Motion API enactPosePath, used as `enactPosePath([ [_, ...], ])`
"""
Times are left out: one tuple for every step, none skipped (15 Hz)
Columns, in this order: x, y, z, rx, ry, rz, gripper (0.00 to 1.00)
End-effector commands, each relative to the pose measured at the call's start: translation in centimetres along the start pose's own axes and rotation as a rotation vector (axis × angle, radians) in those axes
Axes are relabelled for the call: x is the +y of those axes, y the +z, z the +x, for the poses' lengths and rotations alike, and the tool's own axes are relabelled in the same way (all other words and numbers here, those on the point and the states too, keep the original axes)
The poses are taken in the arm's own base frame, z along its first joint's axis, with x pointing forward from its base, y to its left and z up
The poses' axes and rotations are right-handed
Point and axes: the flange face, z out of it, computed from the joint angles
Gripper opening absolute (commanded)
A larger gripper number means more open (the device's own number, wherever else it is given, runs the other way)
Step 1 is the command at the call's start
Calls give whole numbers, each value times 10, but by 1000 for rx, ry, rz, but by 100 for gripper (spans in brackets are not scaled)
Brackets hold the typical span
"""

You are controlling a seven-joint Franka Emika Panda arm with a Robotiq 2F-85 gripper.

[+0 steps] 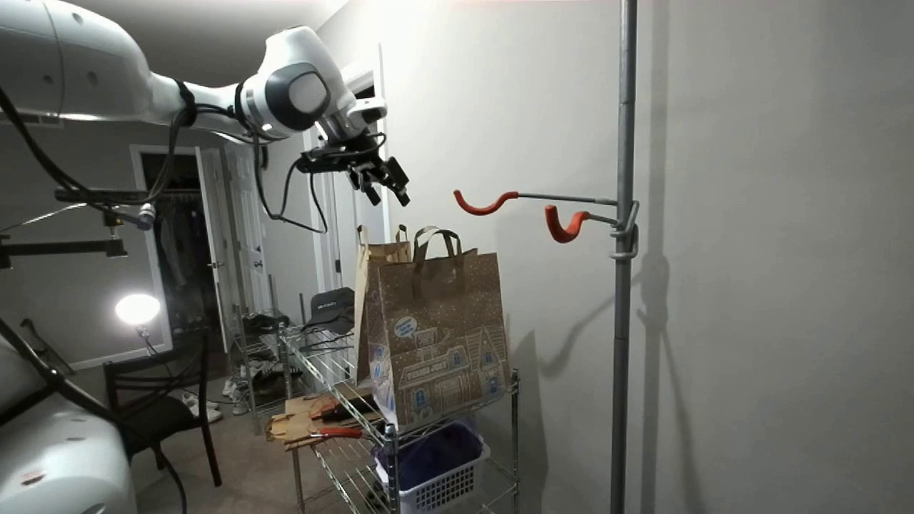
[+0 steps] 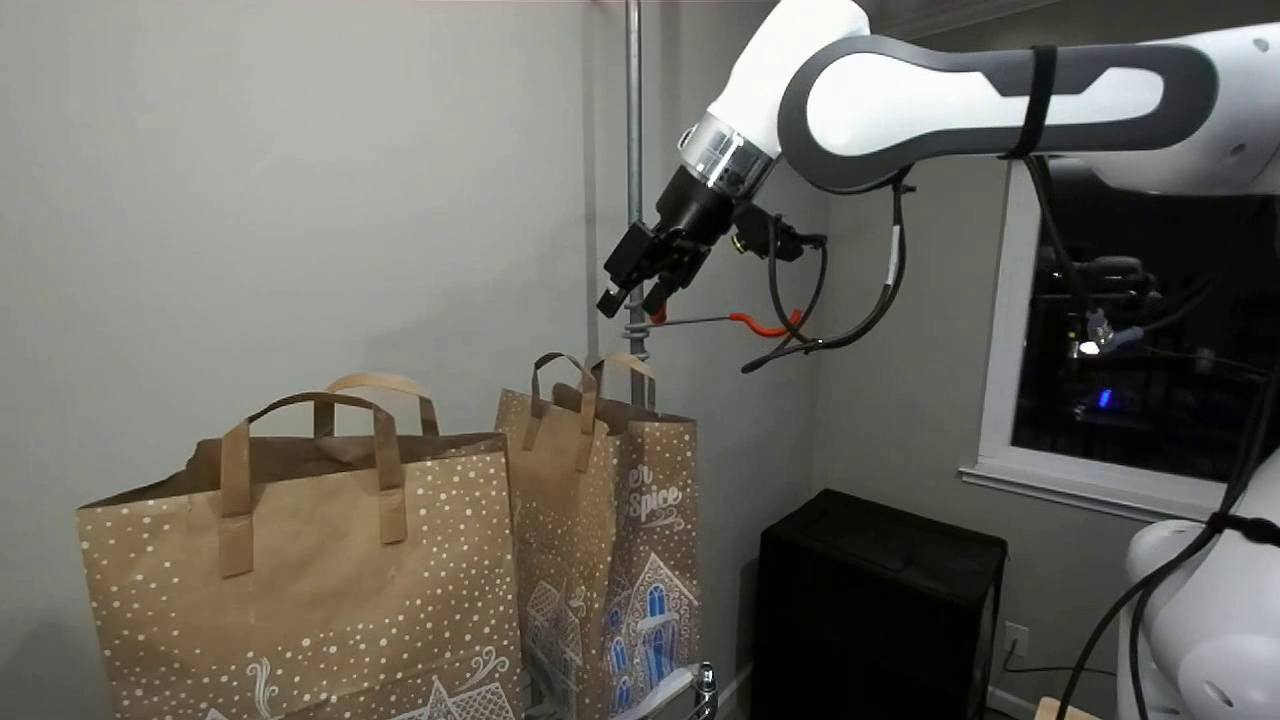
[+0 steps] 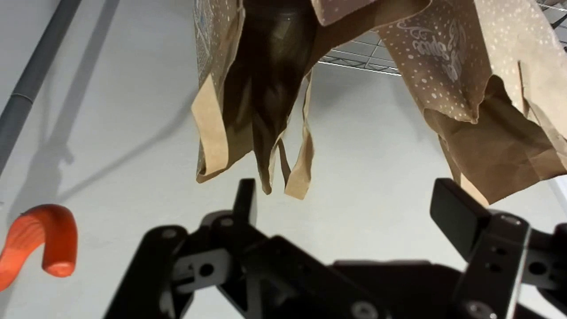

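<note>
My gripper is open and empty, in the air above two brown paper bags; it also shows in an exterior view and the wrist view. The bag nearer the pole stands upright with its handles up; it also shows in an exterior view and the wrist view. The second bag stands beside it, partly hidden in an exterior view; it also shows in the wrist view. Both bags look upside down in the wrist view. The fingers touch nothing.
A grey vertical pole carries red-tipped hooks near gripper height. The bags stand on a wire shelf with a white basket below and a dark cap behind. A black box stands by the wall.
</note>
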Motion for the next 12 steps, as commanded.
enactPosePath([
  [0, -13, -38, 43, 77, -96, 100],
  [2, -16, -46, 67, 110, -120, 100],
  [7, -18, -52, 91, 150, -151, 100],
  [10, -21, -57, 114, 177, -178, 100],
  [13, -23, -62, 134, 201, -197, 100],
  [17, -23, -66, 151, 224, -212, 100],
  [21, -23, -69, 164, 244, -221, 100],
  [24, -23, -71, 175, 258, -224, 100],
  [27, -22, -72, 186, 264, -222, 100],
  [29, -22, -73, 192, 268, -219, 100],
  [25, -24, -65, 157, 244, -204, 100],
  [26, -23, -66, 159, 247, -207, 100],
])
